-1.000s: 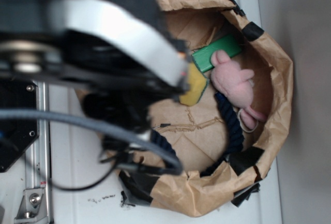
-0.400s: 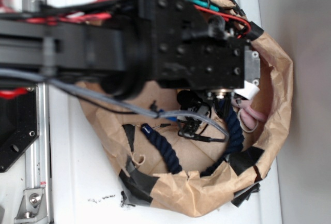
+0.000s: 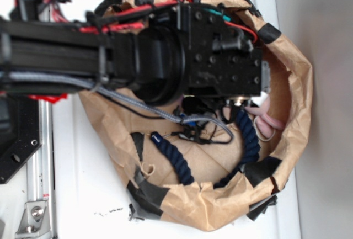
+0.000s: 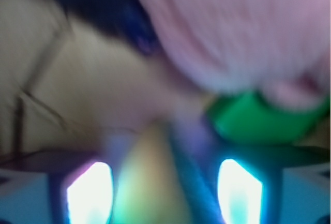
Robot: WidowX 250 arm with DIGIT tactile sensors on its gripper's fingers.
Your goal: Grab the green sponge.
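Wrist view is blurring badly: green sponge [image 4: 147,182] is sitting between the pincer [image 4: 164,190] fingers, grip unclear; no readable writing.

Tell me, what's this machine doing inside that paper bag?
The robot arm has reached down into the brown paper bag to grab a green-backed sponge. Its wrist camera, though blurry, shows the yellow sponge right between the gripper fingers, with a pink plush toy and green bar just beyond.
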